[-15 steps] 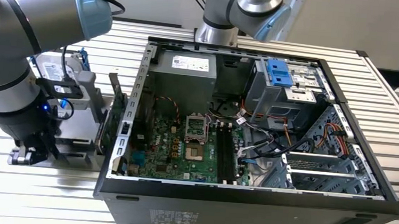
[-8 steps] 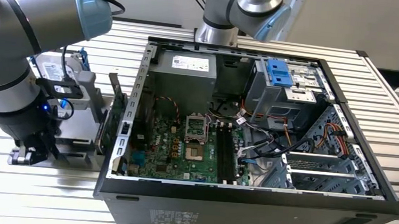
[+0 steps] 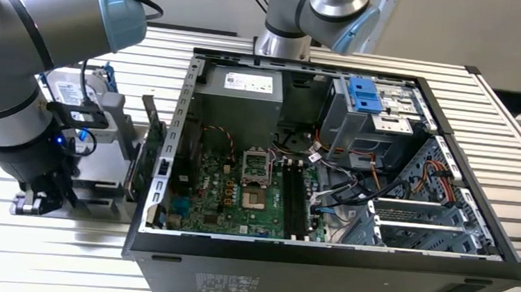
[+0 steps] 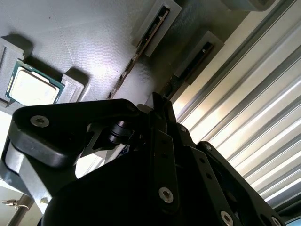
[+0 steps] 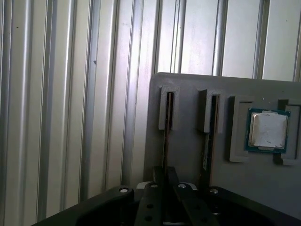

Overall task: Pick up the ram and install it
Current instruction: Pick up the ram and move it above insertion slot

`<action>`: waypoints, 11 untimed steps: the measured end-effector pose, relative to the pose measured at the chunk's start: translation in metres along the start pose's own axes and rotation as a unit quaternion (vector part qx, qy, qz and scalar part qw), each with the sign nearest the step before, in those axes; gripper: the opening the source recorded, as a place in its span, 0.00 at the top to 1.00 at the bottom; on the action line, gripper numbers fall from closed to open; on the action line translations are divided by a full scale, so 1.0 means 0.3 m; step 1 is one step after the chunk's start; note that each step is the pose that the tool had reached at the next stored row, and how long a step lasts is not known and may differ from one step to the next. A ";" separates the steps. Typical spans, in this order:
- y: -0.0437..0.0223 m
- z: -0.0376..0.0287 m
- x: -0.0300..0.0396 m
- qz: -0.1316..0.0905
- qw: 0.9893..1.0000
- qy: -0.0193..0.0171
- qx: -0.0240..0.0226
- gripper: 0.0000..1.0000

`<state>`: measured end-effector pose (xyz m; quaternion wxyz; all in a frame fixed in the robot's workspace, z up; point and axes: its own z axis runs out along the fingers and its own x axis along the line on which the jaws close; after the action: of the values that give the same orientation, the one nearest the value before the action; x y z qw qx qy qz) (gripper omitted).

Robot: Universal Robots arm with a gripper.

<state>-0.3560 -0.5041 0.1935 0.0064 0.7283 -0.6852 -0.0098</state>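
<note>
Nearest, black claw, down at the ram; clenched. Stands on edge in a slot of the grey tray, the one nearer the tray's border, beside a second stick and a processor chip, close by the open computer case. Risks bending or jamming the ram if pulled askew, or knocking its neighbour.

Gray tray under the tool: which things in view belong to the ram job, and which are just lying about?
For the job:
- tool, low over the tray
- ram stick in line with the tool
- second ram stick beside it
- black slots on the motherboard

Lying about:
- processor chip on the tray
- hard drive
- green card outside the case
</note>
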 end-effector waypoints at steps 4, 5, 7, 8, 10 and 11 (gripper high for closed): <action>0.001 -0.022 0.000 0.000 1.000 0.000 0.000 1.00; 0.001 -0.028 0.000 0.000 1.000 0.000 0.000 1.00; 0.001 -0.039 0.000 0.000 1.000 0.000 0.000 1.00; 0.001 -0.044 0.000 0.000 1.000 0.000 0.000 1.00; 0.001 -0.054 0.000 0.000 1.000 0.000 0.000 1.00; 0.001 -0.059 0.000 0.000 1.000 0.000 0.000 1.00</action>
<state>-0.3560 -0.5042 0.2113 0.0066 0.7283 -0.6852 -0.0098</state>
